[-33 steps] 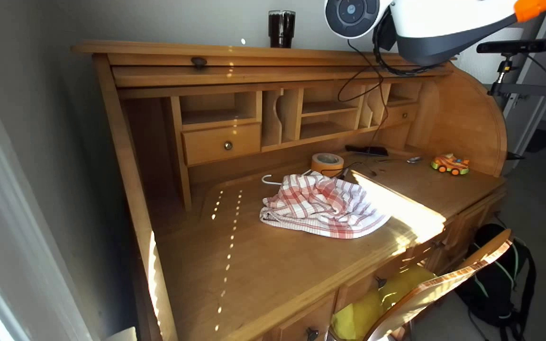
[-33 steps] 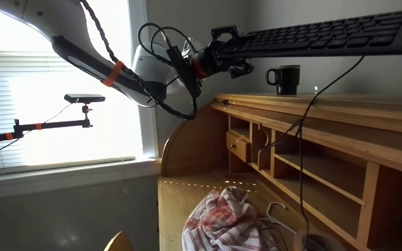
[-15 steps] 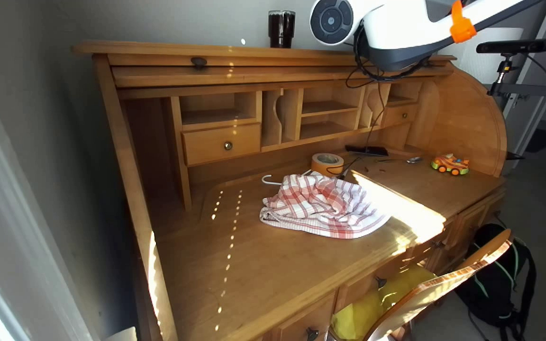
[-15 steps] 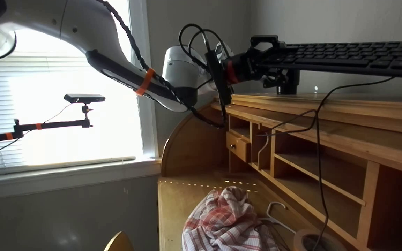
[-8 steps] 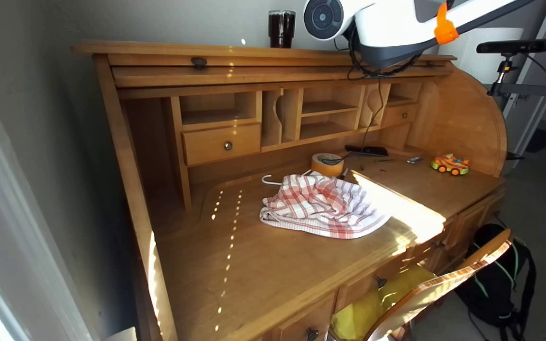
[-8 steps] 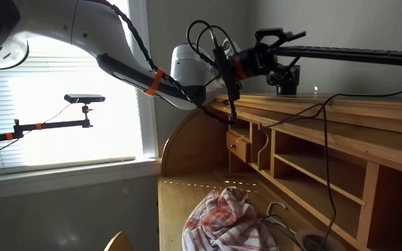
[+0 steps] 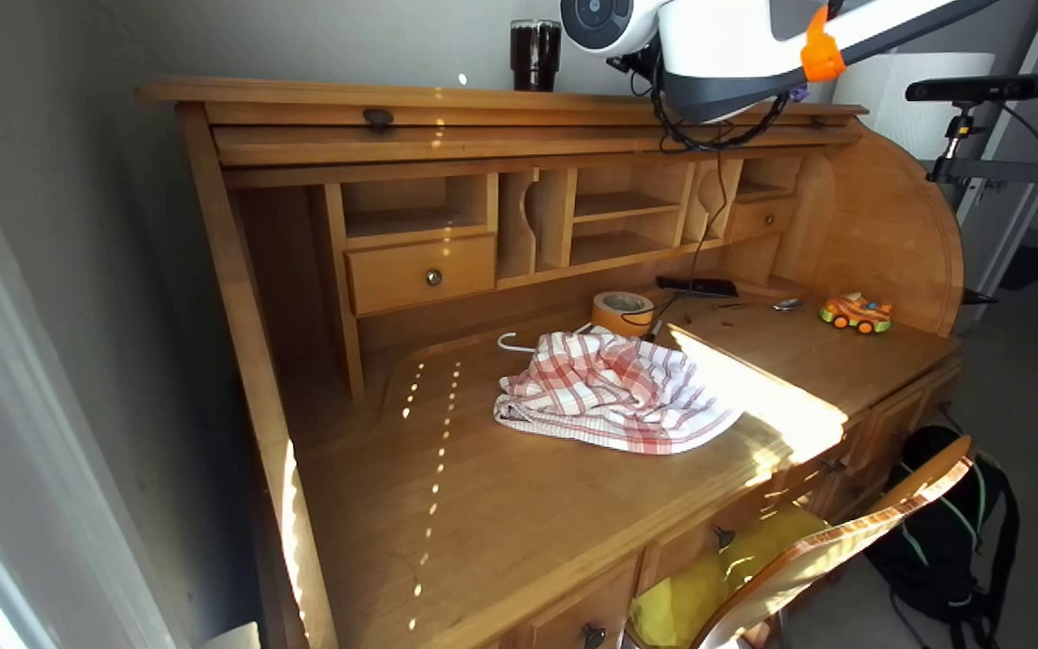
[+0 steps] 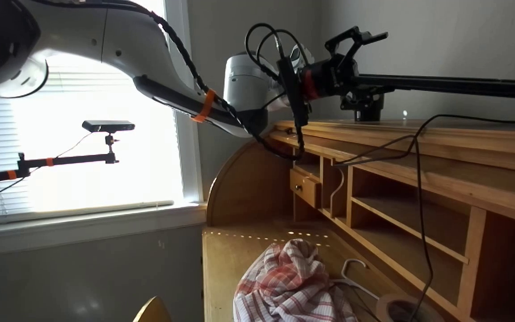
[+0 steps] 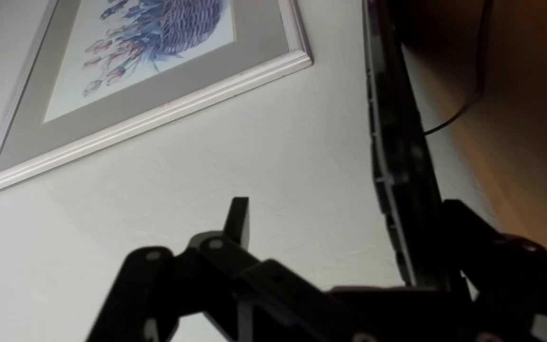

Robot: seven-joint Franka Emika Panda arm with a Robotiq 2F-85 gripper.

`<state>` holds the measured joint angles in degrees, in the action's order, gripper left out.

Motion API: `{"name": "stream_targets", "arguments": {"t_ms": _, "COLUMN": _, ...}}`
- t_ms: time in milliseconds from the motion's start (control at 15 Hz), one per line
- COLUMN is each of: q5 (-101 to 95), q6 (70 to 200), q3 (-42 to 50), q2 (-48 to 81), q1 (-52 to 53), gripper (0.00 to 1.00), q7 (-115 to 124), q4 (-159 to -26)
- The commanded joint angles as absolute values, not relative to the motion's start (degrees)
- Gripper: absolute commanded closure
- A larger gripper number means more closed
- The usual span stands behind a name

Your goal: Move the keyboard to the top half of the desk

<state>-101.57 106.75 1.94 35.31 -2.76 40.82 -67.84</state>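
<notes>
Bright sun lies in dots and one glaring patch across the honey-brown wooden roll-top table, a plain grey wall behind it. And up goes the eye: in an exterior view the flat black rectangular keyboard is in the air, nearly edge-on, above the line of the top ledge! Whether it is right over the ledge or in front, I cannot tell; its far end runs out of view. The black two-fingered gripper is spread wide, upper finger well clear, the keyboard lying right against the lower one. Wrist view agrees: keyboard along one finger, pale wall showing across to the other, a white-framed flower print beyond. Thin black cable trails down past the pigeonholes. Up on the ledge, a dark glossy mug; below, in both exterior views, a crumpled red-and-white checked cloth, a white hanger beside it, an orange-sided roll of tape just behind. Farther along, near the table's curved side, an orange-and-green toy car.
</notes>
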Motion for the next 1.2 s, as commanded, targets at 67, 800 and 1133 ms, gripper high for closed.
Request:
{"name": "stream_targets", "arguments": {"t_ms": 67, "q5": -89.2, "q6": 105.4, "q3": 0.6, "q2": 37.7, "q1": -3.3, "gripper": 0.0, "q7": 34.7, "q4": -61.1}}
{"name": "stream_targets", "arguments": {"t_ms": 800, "q5": -58.6, "q6": 92.7, "q3": 2.3, "q2": 41.4, "q1": -1.5, "gripper": 0.0, "q7": 22.2, "q4": -45.4}}
{"name": "stream_targets", "arguments": {"t_ms": 1133, "q5": -50.1, "q6": 88.4, "q3": 4.6, "q2": 45.5, "q1": -0.9, "gripper": 0.0, "q7": 20.4, "q4": -36.0}}
